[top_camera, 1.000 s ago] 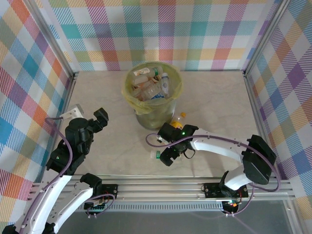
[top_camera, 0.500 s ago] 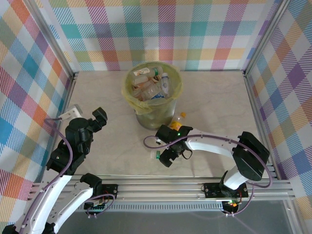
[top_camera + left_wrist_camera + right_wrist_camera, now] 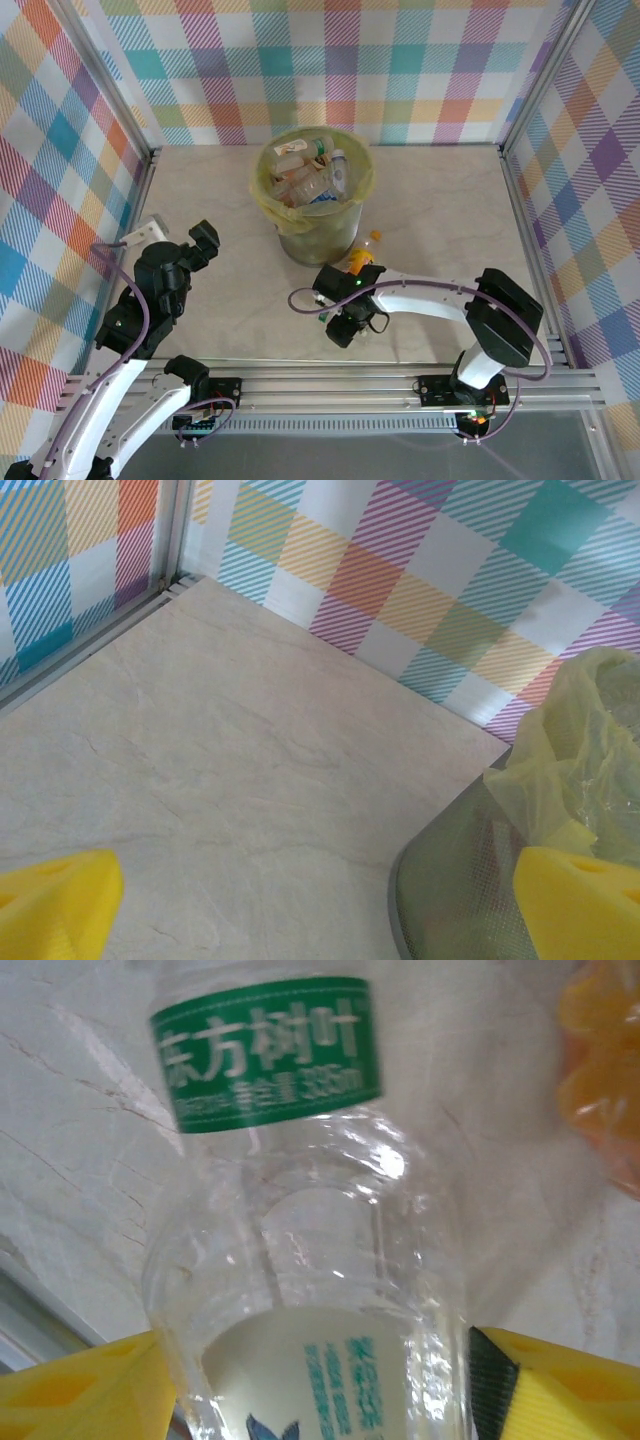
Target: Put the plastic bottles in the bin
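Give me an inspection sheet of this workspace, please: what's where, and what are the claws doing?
Surface: pale marbled table.
Job's things: bin lined with a yellow-green bag, holding many bottles; orange bottle at its foot; clear bottle with a green label on the table.
Clutter: none.
Grippers: left gripper open, holding nothing; right gripper with a finger on each side of the clear bottle, grip not certain.
Cables: purple cables along both arms.
Surroundings: plaid walls, metal frame.
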You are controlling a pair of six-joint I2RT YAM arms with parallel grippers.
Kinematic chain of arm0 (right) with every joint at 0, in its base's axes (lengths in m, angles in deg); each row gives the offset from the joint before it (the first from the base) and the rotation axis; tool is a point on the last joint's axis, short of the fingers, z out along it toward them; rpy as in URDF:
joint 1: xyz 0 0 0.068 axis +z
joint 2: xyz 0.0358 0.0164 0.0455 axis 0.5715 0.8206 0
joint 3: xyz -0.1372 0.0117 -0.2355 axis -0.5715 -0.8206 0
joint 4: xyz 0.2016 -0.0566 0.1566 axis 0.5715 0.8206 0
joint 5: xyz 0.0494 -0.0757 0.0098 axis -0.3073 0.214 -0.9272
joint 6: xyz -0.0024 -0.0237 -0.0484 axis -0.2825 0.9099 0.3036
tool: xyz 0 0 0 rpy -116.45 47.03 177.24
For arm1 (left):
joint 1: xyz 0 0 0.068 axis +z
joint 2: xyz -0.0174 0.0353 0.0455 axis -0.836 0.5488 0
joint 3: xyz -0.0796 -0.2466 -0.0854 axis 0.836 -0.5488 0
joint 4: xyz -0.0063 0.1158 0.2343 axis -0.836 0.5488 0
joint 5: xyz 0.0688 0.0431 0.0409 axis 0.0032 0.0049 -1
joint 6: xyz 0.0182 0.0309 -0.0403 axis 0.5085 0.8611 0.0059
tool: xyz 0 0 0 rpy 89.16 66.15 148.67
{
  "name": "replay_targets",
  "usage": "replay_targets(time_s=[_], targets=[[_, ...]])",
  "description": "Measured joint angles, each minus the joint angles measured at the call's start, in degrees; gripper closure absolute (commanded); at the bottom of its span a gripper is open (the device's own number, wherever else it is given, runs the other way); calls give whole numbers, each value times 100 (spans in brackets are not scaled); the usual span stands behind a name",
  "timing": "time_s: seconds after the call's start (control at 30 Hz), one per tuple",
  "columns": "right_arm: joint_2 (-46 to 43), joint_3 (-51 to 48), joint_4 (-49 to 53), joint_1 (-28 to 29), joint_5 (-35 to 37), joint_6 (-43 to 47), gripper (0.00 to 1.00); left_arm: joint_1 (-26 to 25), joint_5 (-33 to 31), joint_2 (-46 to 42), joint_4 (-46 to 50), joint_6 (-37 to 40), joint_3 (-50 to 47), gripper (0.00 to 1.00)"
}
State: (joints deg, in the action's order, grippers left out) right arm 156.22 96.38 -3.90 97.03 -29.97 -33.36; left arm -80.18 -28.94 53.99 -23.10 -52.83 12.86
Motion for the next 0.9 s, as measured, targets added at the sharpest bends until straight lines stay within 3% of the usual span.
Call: replay_targets(time_s=[0.1, 0.4, 0.53, 0.9], targets=[[208, 2, -48, 68, -44, 0, 29, 0, -2, -7, 0, 0, -24, 0], [472, 144, -146, 166, -55, -2, 51, 0, -61, -52, 0, 0, -37, 0], [424, 221, -138, 210, -52, -24, 55, 0, -66, -52, 2, 0, -37, 0], [-1357, 1434, 214, 280, 271, -470, 61, 0, -153, -52, 13, -15, -37, 0]])
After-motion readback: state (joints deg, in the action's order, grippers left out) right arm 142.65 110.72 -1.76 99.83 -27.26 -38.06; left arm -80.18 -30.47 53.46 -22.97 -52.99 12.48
